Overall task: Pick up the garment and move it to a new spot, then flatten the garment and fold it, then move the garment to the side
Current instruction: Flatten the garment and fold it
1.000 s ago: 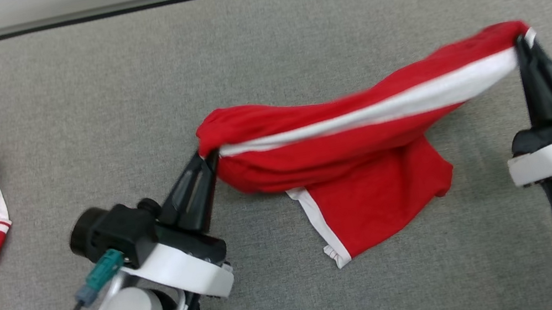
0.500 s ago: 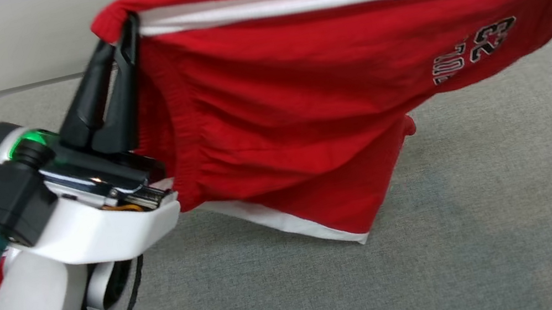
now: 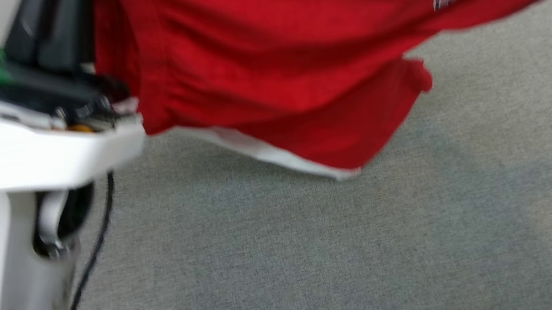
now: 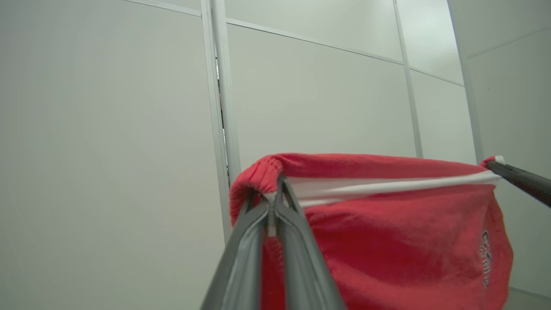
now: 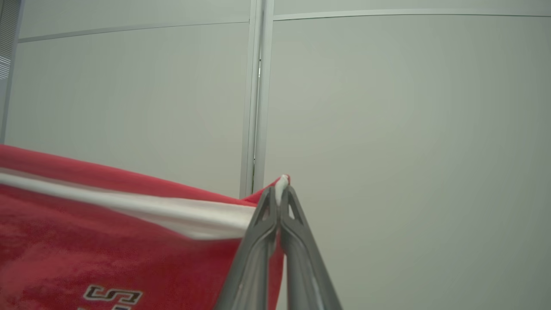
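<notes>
Left gripper (image 4: pixel 275 196) and right gripper (image 5: pixel 280 191) each pinch the red, white-banded cloth garment (image 3: pixel 292 51); hold it taut, its hem seemingly clear of the grey fabric table (image 3: pixel 327 258).

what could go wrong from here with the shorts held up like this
1. The left gripper and right gripper have jaws shut on just the top corners of the red shorts; a tug might slip one free.
2. The lower hem hangs near the grey table and may drag or bunch.

A grey fabric-covered table (image 3: pixel 327 258) spreads below, with pale wall panels (image 4: pixel 107 150) rising behind it.
</notes>
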